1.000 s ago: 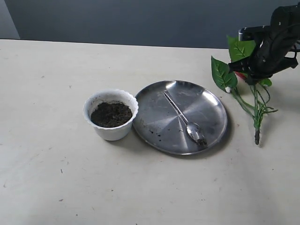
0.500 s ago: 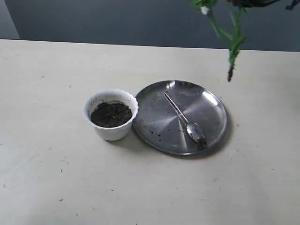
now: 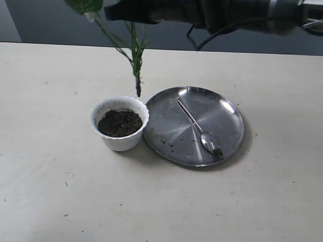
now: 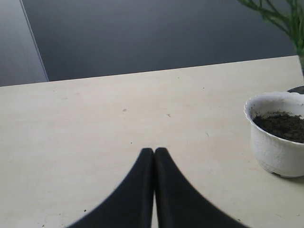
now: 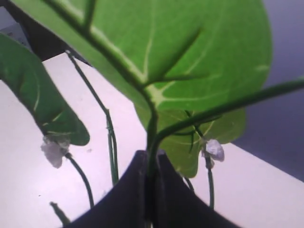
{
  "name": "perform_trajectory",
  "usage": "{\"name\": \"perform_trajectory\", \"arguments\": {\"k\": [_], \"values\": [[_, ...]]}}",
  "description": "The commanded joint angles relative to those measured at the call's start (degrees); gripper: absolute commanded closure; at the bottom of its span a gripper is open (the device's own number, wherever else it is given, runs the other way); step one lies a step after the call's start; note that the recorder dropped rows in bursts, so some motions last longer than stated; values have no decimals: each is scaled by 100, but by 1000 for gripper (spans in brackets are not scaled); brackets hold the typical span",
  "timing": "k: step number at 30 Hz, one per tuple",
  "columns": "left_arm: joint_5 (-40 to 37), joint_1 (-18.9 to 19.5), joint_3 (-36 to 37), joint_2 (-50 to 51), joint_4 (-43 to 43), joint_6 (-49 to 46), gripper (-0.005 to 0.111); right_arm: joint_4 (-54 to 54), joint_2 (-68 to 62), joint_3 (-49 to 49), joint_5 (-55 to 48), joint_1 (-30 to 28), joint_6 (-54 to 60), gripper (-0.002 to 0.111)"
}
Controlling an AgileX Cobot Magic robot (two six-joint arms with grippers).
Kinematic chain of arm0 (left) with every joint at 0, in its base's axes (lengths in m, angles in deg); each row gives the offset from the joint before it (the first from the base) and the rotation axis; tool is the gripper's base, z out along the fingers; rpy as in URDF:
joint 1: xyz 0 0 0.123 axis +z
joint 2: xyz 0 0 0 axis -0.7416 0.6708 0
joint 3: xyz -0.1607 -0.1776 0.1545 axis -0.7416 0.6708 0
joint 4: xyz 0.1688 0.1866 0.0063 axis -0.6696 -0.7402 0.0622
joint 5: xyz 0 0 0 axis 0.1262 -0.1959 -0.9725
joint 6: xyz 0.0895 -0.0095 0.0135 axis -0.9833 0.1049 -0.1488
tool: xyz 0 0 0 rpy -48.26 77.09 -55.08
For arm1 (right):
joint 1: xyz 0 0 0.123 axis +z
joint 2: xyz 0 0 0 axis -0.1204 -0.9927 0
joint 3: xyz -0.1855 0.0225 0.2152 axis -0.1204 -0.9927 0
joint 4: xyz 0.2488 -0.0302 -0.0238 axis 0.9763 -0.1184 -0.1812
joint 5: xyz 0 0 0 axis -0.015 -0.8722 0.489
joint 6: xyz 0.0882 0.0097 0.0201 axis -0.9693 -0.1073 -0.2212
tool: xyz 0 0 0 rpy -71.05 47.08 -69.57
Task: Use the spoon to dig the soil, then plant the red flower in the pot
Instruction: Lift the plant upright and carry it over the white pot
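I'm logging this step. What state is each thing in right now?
Red flower: held in the air, stem base hanging just above the pot's far rim.
Pot: upright, filled with soil.
Spoon: lying on the plate, soil at its tip.
Right tool: shut on a stem.
Left tool: shut, empty.

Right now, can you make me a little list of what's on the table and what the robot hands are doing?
pot: small white scalloped pot, upright, beside the plate
soil: dark crumbly earth filling the pot
plant: green-stemmed artificial flower hanging in the air, dark base just above the pot's far rim; blooms not visible
plate: wide round steel plate, specks of soil on it
spoon: slim silver spoon lying on the plate, bowl dirty
right gripper: shut on a plant stem
left gripper: shut, empty, well above the table
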Motion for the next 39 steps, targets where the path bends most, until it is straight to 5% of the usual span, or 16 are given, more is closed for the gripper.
{"name": "perform_trajectory", "arguments": {"k": [1, 5, 12, 21, 29, 39], "values": [[79, -31, -13, -7, -2, 25, 106, 1343, -300, 32, 174, 238, 1186, 108], [79, -31, -13, -7, -2, 25, 106, 2383, -586, 94, -722, 252, 2735, 108], [79, -31, -13, -7, -2, 25, 106, 2383, -653, 253, -1749, 252, 3689, 108], [79, -31, -13, -7, -2, 25, 106, 2383, -662, 242, -2233, 252, 3796, 108], [79, -31, -13, -7, -2, 25, 106, 2383, -422, 255, -795, 252, 3030, 109], [79, -31, -13, -7, -2, 25, 106, 2383, 71, 255, -1137, 252, 2798, 109]]}}
